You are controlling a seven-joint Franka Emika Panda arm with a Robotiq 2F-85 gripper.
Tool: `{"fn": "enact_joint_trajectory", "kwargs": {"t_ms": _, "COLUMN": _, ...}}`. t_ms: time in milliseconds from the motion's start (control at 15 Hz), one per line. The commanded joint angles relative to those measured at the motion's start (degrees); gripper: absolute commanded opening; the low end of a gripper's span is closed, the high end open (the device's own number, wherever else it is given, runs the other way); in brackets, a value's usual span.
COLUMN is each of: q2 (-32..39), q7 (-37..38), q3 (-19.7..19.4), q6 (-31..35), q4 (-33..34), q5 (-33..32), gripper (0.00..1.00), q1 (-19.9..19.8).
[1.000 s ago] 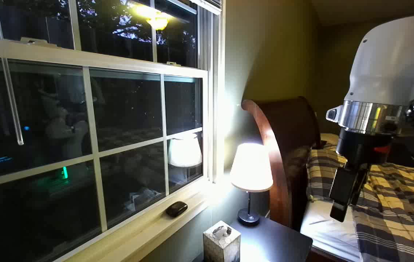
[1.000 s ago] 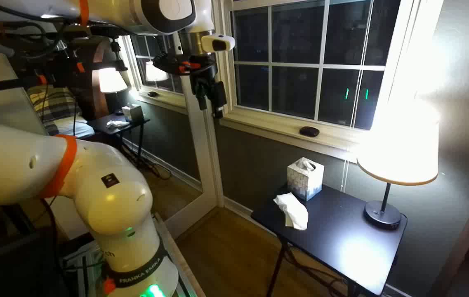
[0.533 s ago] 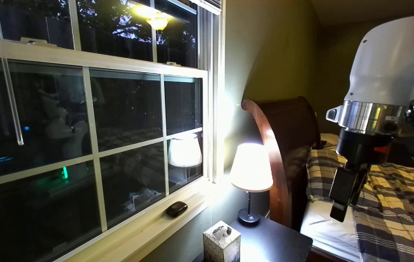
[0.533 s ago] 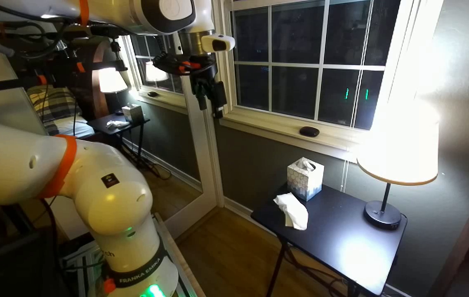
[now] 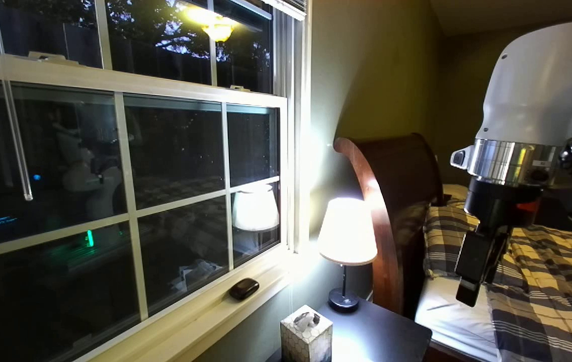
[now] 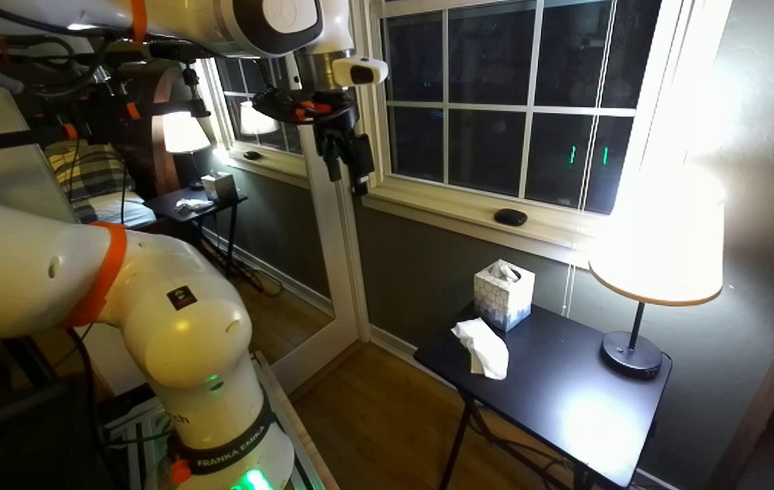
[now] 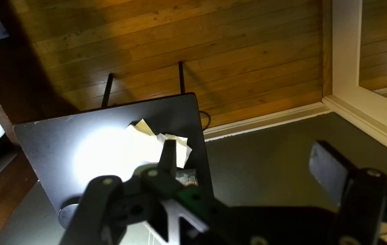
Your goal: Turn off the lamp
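The lamp [image 5: 347, 234] is lit, with a white tapered shade on a slim dark stem and round dark base. It stands at the back right of the small black table in an exterior view [image 6: 659, 255]. Its base seems to show at lower left in the wrist view [image 7: 66, 214]; its shade is not clearly seen there. My gripper [image 6: 348, 182] points down, high up and well apart from the lamp. It also hangs at the right in an exterior view [image 5: 477, 291]. In the wrist view its fingers [image 7: 246, 149] stand wide apart with nothing between them.
The black table [image 6: 543, 381] also bears a tissue box [image 6: 504, 299] and a crumpled tissue [image 6: 485, 350]. A small black object [image 6: 510, 217] lies on the windowsill [image 6: 441, 204]. A mirror door [image 6: 284, 224] stands behind my gripper. A wooden headboard [image 5: 381, 201] is close to the lamp.
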Motion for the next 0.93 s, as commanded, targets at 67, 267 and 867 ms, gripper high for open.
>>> {"fn": "enact_joint_trajectory", "kwargs": {"t_ms": 67, "q2": 2.52, "q7": -0.8, "q3": -1.51, "q6": 1.89, "q4": 0.69, "q5": -0.27, "gripper": 1.0, "q1": -2.25}}
{"fn": "enact_joint_trajectory", "kwargs": {"t_ms": 267, "q2": 7.24, "q7": -1.91, "q3": -3.66, "q6": 6.18, "q4": 1.32, "q5": -0.12, "gripper": 1.0, "q1": -4.38}}
{"fn": "enact_joint_trajectory", "kwargs": {"t_ms": 867, "q2": 33.15, "q7": -1.35, "q3": -3.5, "q6": 27.04, "q4": 7.49, "q5": -2.26, "gripper": 1.0, "q1": -6.07}}
